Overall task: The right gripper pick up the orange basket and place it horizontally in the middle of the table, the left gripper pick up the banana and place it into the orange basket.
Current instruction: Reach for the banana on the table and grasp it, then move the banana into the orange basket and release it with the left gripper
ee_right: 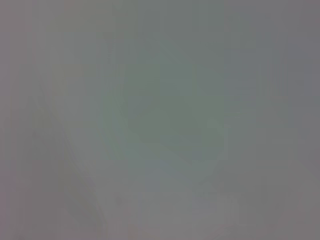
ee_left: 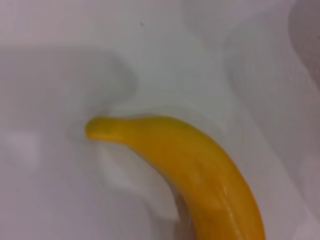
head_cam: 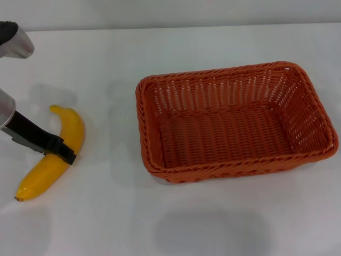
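The orange basket (head_cam: 151,140) stands upright on the white table (head_cam: 106,218), right of centre, its long side running left to right, with nothing in it. At the left the banana (head_cam: 74,130) lies flat on the table, its dark tip toward the near edge. My left gripper (head_cam: 65,152) reaches in from the left and sits right over the banana's middle. The left wrist view shows the banana (ee_left: 200,165) close up, resting on the table. The right gripper is out of view, and its wrist view shows only a plain grey surface.
A grey part of my left arm (head_cam: 15,42) shows at the far left corner. Bare tabletop lies between the banana and the basket and along the near edge.
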Controlling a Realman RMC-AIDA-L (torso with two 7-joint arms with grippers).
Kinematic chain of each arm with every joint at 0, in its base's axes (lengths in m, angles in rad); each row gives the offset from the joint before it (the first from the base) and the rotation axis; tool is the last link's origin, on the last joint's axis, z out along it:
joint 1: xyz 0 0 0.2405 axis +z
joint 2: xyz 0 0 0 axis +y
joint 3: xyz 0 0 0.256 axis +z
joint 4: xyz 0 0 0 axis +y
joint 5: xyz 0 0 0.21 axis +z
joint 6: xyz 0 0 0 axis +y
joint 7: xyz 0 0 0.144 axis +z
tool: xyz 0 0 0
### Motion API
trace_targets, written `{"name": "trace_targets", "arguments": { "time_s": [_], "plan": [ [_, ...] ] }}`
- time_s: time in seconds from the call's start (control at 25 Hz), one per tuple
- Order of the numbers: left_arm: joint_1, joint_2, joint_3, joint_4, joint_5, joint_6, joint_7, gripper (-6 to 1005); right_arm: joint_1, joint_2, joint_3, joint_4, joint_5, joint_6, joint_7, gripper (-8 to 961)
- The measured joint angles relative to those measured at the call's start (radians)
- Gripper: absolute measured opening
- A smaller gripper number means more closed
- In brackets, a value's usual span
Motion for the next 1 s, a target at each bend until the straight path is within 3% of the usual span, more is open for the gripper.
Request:
{"name": "trace_targets", "arguments": {
  "time_s": [0.24, 0.6, 0.8, 0.84, 1.0],
  "plan": [
    [0.025, 0.000, -0.008, -0.050, -0.003, -0.002, 0.004, 517, -0.014, 0.000, 0.001, 0.000, 0.023, 0.015, -0.002, 872],
    [0.039, 0.015, -0.010, -0.304, -0.039, -0.119, 0.001, 504, -0.016, -0.002, 0.001, -0.006, 0.032, 0.036, -0.008, 870],
    [-0.039, 0.018, -0.003, -0.405, -0.056, -0.225, 0.025, 514, -0.008, -0.004, 0.001, -0.010, 0.033, 0.045, -0.012, 870],
    [-0.090, 0.017, 0.000, -0.418, -0.056, -0.259, 0.044, 517, -0.006, -0.004, 0.001, -0.011, 0.033, 0.047, -0.016, 870],
    [-0.157, 0.011, 0.013, -0.417, -0.063, -0.284, 0.071, 525, 0.005, -0.003, -0.001, -0.011, 0.035, 0.051, -0.029, 870]
  ]
}}
